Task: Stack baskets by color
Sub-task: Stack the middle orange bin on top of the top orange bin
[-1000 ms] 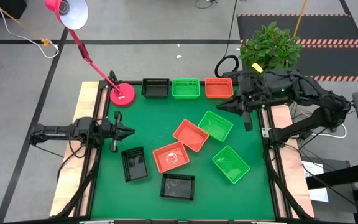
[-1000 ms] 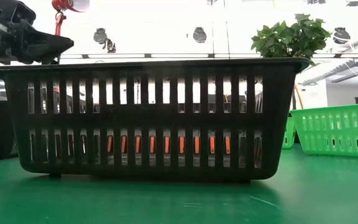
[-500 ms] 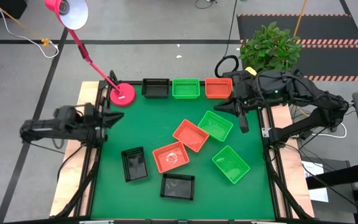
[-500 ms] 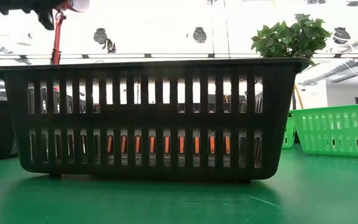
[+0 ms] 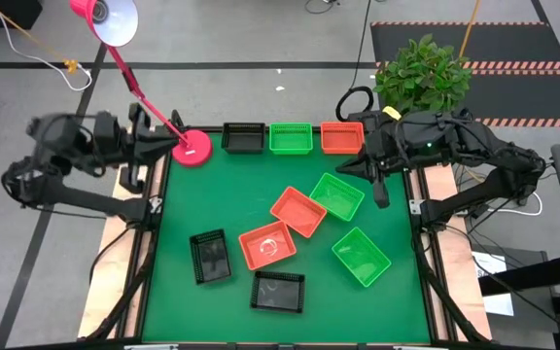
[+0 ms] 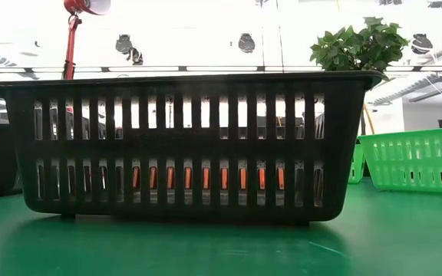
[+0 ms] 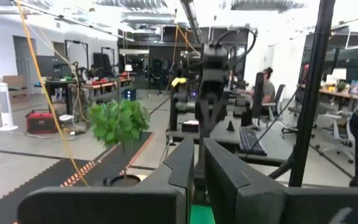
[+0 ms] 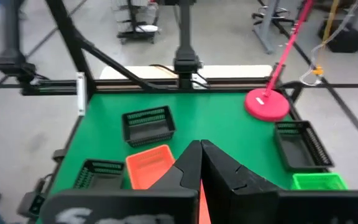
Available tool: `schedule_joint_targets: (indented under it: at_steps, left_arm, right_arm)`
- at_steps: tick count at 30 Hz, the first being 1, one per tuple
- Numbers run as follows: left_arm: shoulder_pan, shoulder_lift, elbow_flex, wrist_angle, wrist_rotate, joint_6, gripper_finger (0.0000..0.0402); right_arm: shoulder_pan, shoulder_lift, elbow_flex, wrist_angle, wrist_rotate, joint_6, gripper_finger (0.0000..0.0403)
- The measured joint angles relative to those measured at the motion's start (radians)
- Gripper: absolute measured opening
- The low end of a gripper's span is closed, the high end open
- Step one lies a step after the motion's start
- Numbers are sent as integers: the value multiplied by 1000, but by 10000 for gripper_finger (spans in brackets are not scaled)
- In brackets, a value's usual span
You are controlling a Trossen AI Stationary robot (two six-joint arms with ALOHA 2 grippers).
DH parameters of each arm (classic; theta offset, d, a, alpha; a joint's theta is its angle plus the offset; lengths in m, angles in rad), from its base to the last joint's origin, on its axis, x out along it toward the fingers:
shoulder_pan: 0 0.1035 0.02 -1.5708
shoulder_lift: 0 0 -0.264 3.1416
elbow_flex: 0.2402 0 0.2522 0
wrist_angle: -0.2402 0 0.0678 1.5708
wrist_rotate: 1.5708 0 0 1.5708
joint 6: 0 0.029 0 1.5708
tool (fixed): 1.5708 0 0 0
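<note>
No readable writing or labels. My left gripper (image 5: 171, 146) is nearly closed, holding nothing, now raised beside the lamp base (image 5: 192, 148); a second ago it hung low over the mat's (image 5: 231, 194) left edge. My right gripper (image 5: 369, 167) is closed and empty, unmoved near the far right. Far row: black basket (image 5: 243, 137), green basket (image 5: 291, 137), red basket (image 5: 341, 137). The other six baskets lie scattered mid-mat, unchanged.
</note>
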Motion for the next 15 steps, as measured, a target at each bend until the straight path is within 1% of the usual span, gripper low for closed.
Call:
schedule_joint_targets:
  at_steps: [3,5,7,11,15]
  left_arm:
    - [0,135,181,-71,0,40,37]
    - [0,213,279,-128,0,63,37]
    - [0,281,355,-149,0,61,37]
    - [0,378,432,-146,0,26,37]
    - [0,429,443,-121,-3,-88,37]
  right_arm:
    - [0,0,0,-9,0,38,0]
    - [0,0,0,-18,0,125,0]
    - [1,0,0,-22,0,217,0]
    - [2,0,0,-40,-1,343,0]
    - [15,0,0,-55,-1,398,0]
